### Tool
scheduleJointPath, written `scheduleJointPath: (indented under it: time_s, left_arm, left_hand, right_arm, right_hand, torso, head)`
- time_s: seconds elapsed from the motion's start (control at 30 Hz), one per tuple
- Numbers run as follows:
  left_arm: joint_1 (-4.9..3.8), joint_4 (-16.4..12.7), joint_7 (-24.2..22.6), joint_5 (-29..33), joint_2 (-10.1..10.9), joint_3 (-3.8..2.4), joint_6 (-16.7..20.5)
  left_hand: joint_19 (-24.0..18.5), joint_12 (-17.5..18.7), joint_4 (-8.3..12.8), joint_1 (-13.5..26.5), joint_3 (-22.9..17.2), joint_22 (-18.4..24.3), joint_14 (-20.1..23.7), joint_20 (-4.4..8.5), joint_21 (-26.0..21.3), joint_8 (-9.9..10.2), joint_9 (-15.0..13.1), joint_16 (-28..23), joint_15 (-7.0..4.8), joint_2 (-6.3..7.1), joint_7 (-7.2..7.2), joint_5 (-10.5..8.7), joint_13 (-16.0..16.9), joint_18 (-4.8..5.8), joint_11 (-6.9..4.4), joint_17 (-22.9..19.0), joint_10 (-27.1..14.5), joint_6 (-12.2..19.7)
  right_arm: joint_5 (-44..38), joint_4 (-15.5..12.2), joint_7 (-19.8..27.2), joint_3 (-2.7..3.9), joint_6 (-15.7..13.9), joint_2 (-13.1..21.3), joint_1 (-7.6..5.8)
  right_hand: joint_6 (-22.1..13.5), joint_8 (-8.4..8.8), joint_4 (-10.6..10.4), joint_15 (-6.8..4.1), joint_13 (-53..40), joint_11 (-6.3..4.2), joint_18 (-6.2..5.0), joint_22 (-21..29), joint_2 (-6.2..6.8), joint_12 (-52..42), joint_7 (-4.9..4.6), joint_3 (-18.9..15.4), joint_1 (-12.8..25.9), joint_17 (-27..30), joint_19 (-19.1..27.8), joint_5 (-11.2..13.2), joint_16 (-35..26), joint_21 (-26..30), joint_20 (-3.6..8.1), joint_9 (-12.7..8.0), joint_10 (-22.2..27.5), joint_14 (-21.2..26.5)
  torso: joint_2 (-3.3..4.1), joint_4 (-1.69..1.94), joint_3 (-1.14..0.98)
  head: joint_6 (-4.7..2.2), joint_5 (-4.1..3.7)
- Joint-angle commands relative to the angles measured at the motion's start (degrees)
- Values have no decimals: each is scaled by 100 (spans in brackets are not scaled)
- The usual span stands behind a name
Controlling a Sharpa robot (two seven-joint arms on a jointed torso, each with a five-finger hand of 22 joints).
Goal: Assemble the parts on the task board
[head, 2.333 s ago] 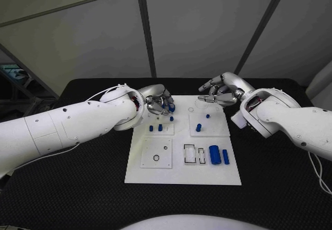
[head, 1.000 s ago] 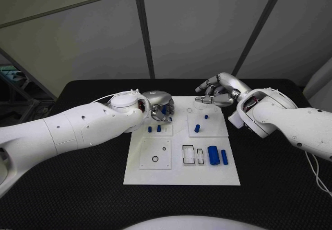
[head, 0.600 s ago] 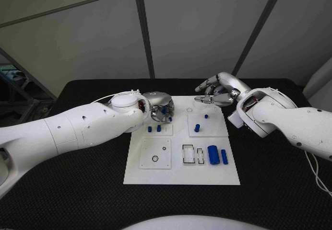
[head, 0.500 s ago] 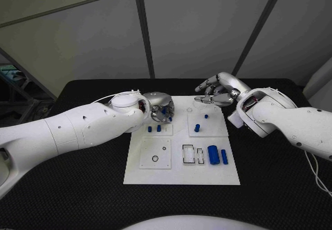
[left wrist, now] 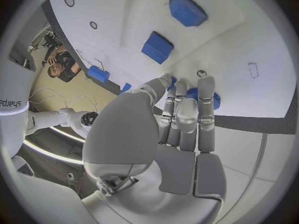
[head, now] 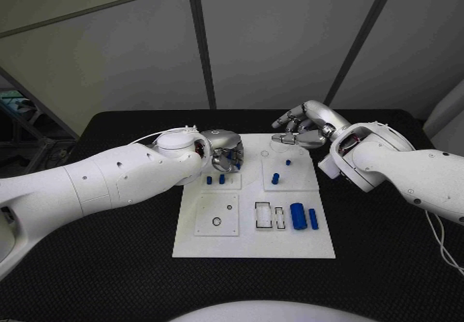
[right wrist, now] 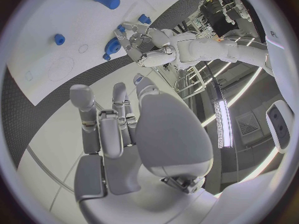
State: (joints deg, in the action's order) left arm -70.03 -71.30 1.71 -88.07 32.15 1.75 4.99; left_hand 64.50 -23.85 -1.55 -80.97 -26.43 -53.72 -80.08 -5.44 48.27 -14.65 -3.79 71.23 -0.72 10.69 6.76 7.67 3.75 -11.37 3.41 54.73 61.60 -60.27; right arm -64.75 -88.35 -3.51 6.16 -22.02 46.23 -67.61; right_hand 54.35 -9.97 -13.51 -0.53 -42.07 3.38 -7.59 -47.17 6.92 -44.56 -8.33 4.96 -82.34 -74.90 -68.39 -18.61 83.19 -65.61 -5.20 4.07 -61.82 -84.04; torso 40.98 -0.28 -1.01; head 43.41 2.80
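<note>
While the left hand fingers pinch a blue part, the right hand curls, holding nothing.

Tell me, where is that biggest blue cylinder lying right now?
In the head view, the big blue cylinder lies on the task board, toward its near right side, beside a thinner blue piece.

Head looks down — wrists close; all share task board.

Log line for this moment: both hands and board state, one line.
left hand: holds a blue part at task board's far left | right hand: empty, fingers apart, over far edge | two blue cylinders: lying on board near right
</note>
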Motion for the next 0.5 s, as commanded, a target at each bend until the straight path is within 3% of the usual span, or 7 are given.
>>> scheduleJointPath:
  time_s: [0.03,0.5]
  left_arm:
    - [22,12,-72,33,-19,11,-145]
    - [42,-90,-146,208,108,-12,155]
  left_hand:
    - [55,59,12,56,-61,-48,-70,0,68,51,-7,63,-1,-29,-7,-22,-3,161,6,35,56,-69]
    - [212,267,158,77,-283,-331,-155,24,337,154,-25,202,-18,-91,16,-26,-3,202,-11,98,303,-284]
  right_arm:
    - [-29,-9,26,4,-21,-6,-8]
    - [-32,13,27,4,-21,-6,-8]
  right_hand:
    - [13,-27,1,-42,13,-11,-45,5,-15,28,0,41,-35,-374,41,-26,-20,36,-7,-9,24,-308]
    - [15,-29,0,-43,24,-13,-45,6,-19,35,0,47,-40,-372,40,-32,-23,38,-6,-8,20,-307]
  torso:
    - [3,-1,-3]
    - [-4,9,5]
  head:
    - [5,-4]
    - [-6,-17]
